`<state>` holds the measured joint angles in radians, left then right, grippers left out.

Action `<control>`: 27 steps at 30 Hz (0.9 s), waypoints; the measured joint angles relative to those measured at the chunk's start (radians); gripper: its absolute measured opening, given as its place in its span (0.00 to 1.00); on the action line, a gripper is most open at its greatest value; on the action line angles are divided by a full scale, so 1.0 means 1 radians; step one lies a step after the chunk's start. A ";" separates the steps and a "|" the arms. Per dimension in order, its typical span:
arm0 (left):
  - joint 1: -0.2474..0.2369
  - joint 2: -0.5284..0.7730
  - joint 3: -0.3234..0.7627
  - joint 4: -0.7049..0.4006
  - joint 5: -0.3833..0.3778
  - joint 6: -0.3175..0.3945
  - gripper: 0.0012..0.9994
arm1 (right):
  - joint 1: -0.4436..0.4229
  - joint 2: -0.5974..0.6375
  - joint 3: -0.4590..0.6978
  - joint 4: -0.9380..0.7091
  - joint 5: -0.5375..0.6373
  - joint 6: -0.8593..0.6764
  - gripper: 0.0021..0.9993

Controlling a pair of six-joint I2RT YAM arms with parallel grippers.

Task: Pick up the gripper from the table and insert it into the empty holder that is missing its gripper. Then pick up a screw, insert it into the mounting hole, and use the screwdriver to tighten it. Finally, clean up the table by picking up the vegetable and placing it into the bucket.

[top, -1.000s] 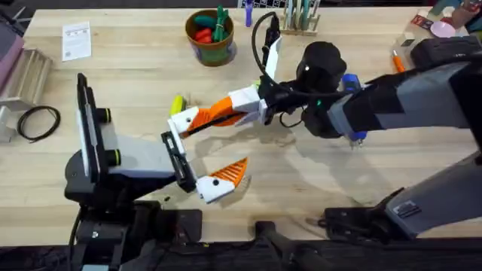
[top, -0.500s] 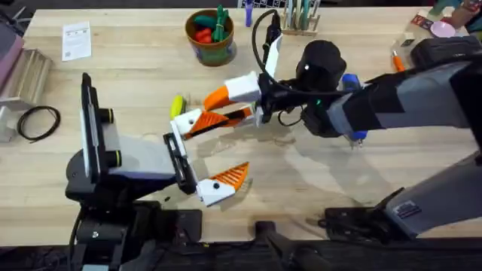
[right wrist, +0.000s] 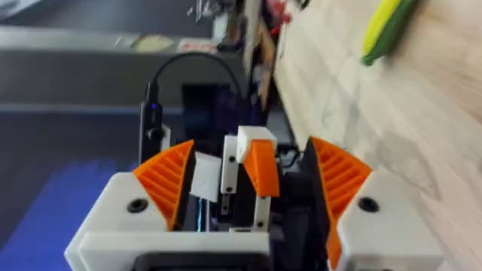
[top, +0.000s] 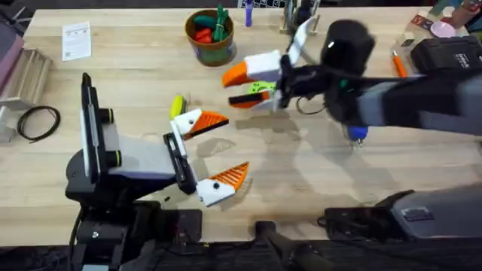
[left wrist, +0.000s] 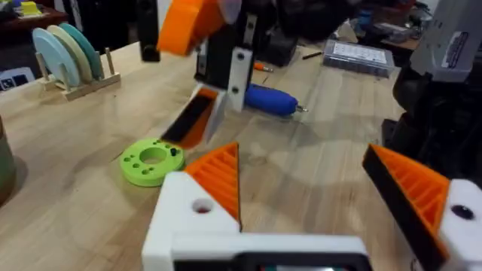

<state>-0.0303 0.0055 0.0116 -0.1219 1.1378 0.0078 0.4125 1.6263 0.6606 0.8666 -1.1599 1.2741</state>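
Note:
The orange gripper [top: 212,120] [left wrist: 219,175] sits on the holder [top: 188,121] [left wrist: 183,216], the white upper finger base of my left gripper [top: 226,147] [left wrist: 301,162]. That gripper stands wide open above the table, and a round hole shows in the holder. My right gripper [top: 245,85] [right wrist: 252,150] hovers open and holds nothing, up and to the right of the holder, over a flat green disc [top: 260,87] [left wrist: 151,160]. The yellow vegetable [top: 177,104] [right wrist: 384,26] lies just behind the holder. The bucket [top: 212,47] stands at the back. The blue screwdriver [top: 355,134] [left wrist: 267,99] lies partly under my right arm.
The bucket holds red and green toys. A cable loop [top: 38,120], a wooden rack [top: 22,71] and a paper card [top: 75,39] lie at the left. A dish rack [top: 301,19], an orange pen [top: 398,62] and a black case [top: 444,53] lie at the back right.
My right gripper opened off the orange gripper at the holder and drew back up and to the right. The orange gripper stays in the holder. The left arm has not moved.

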 joint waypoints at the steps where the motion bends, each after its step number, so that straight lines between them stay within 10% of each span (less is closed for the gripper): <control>1: 0.000 0.000 0.000 0.000 0.000 0.000 0.99 | -0.018 -0.041 0.010 -0.101 0.008 -0.047 0.83; 14: 0.000 0.000 0.000 -0.001 0.003 0.000 0.99 | -0.134 -0.299 0.434 -1.388 0.331 -0.739 0.83; 27: 0.000 0.000 0.000 -0.001 0.003 0.000 0.99 | 0.017 -0.214 0.802 -1.905 0.983 -1.000 0.84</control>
<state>-0.0303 0.0055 0.0116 -0.1226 1.1408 0.0078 0.4296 1.4119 1.4630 -1.0384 -0.1771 0.2741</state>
